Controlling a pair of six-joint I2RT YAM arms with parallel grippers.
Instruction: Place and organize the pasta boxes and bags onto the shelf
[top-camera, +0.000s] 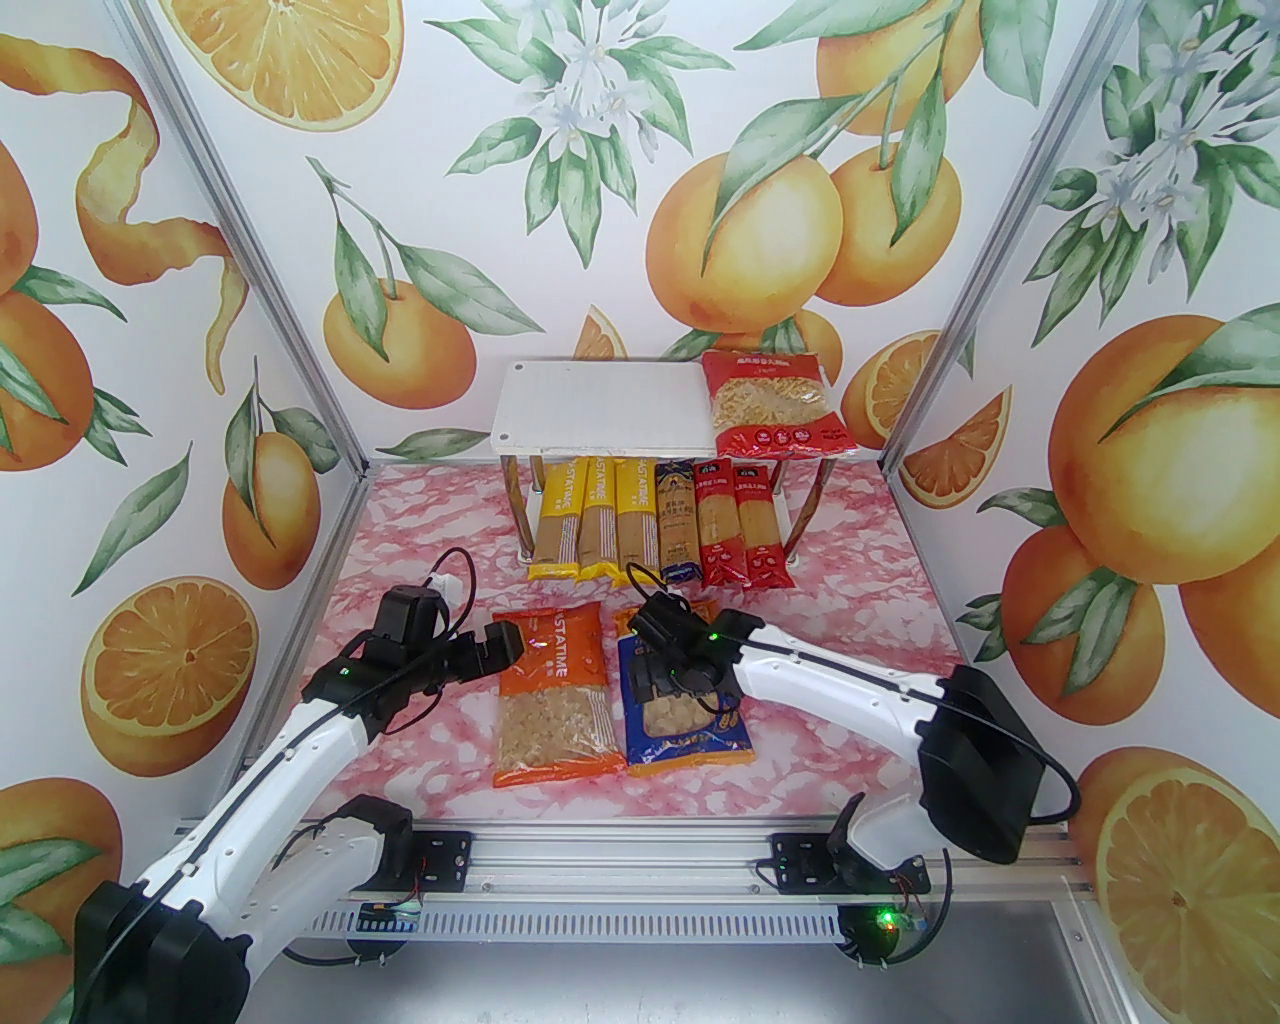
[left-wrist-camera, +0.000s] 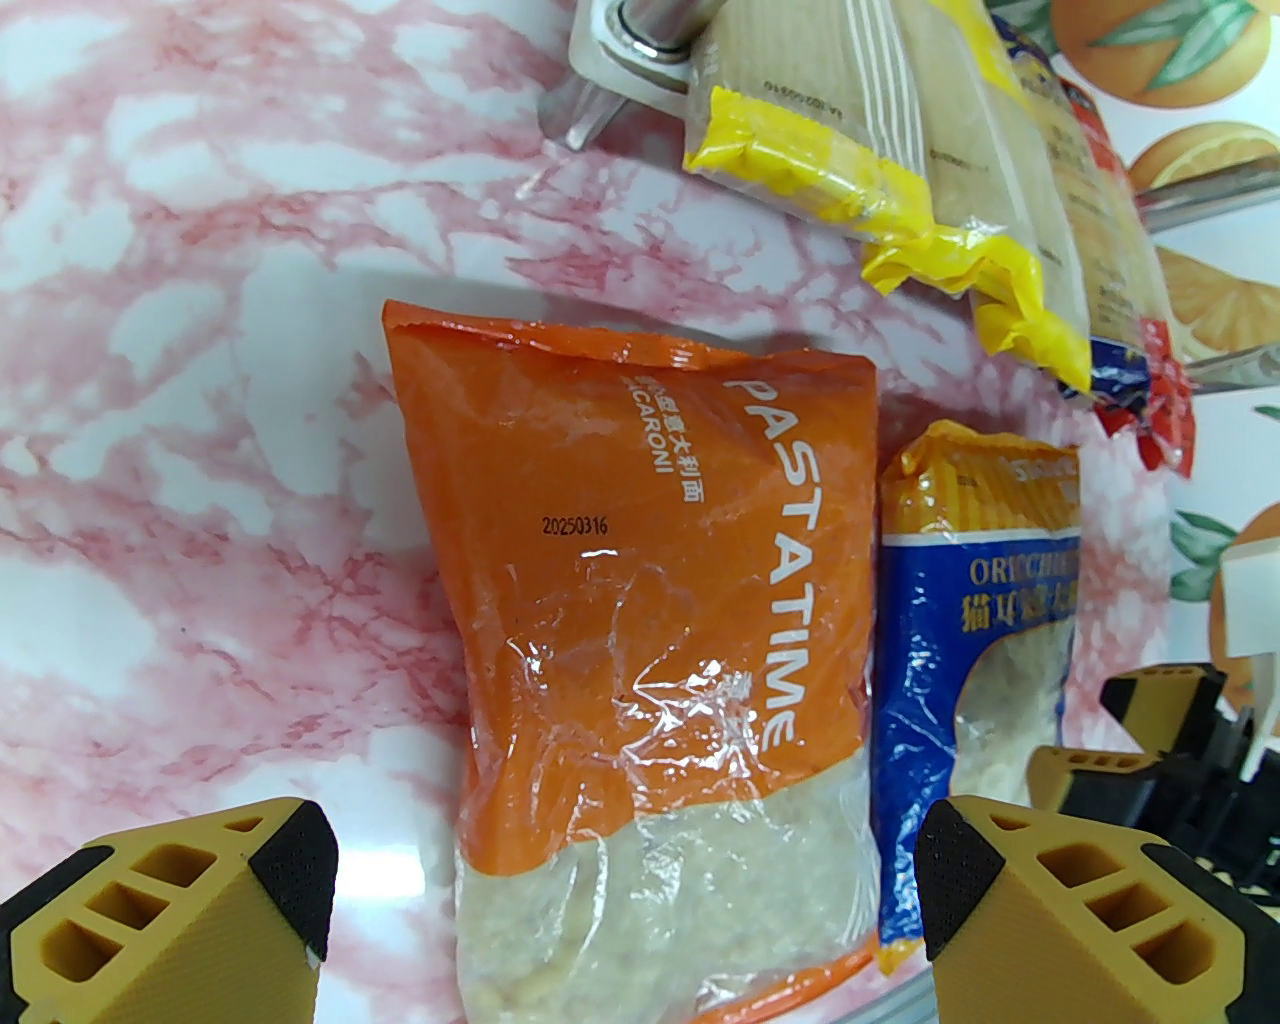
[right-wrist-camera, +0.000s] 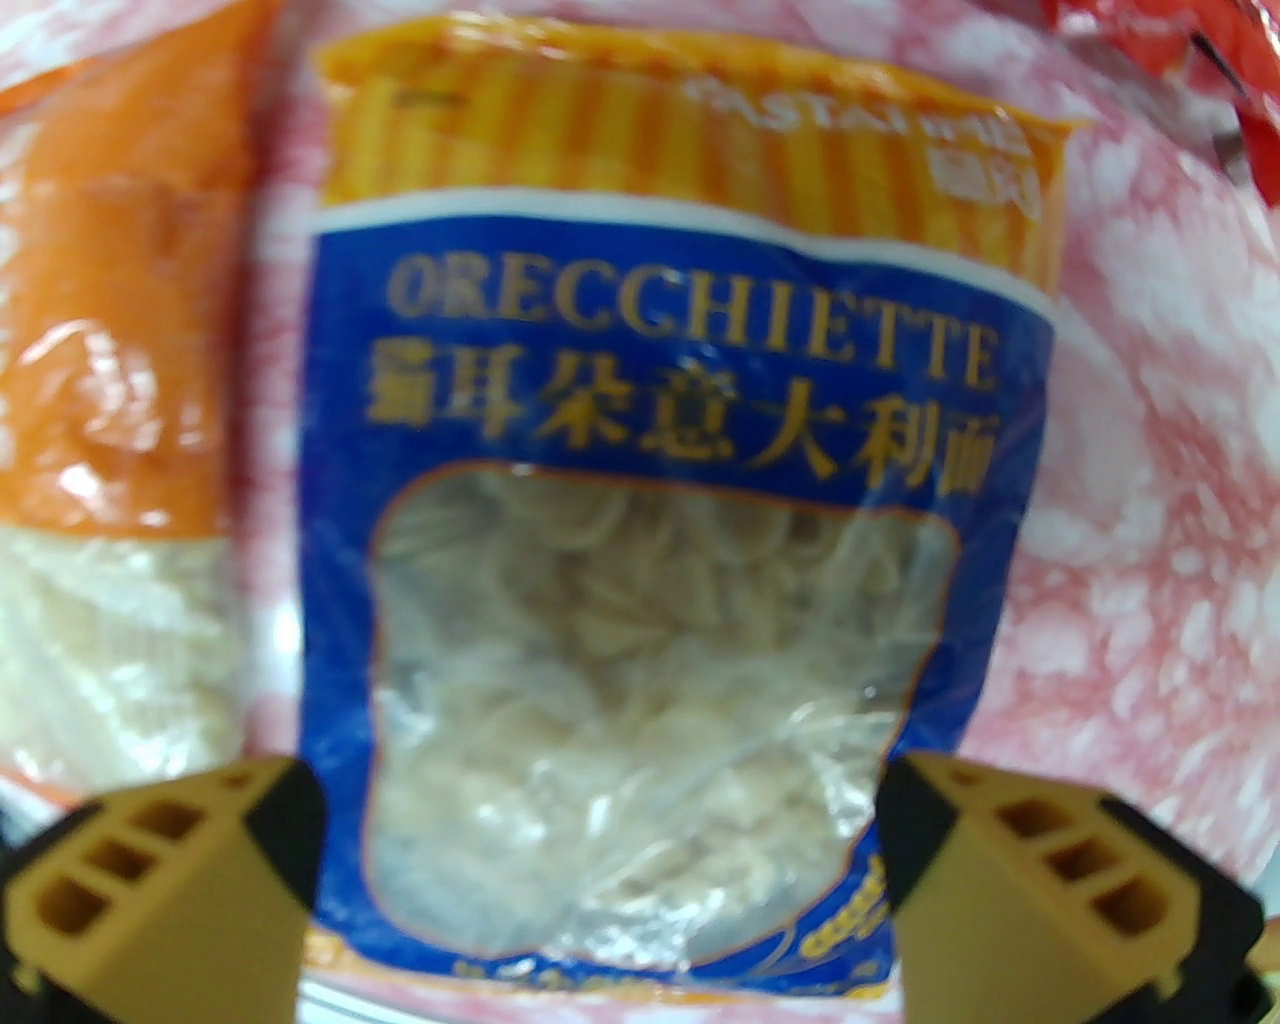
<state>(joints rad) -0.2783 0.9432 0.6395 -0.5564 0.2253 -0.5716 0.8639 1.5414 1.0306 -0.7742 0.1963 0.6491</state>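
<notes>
Top external: left jaws spread wide over crinkly orange bag, right jaws likewise over blue bag

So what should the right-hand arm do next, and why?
Probably lower the right gripper and close on the blue orecchiette bag: its open jaws straddle that bag lying on the table, and the shelf has bare room on top beside the red bag.
</notes>
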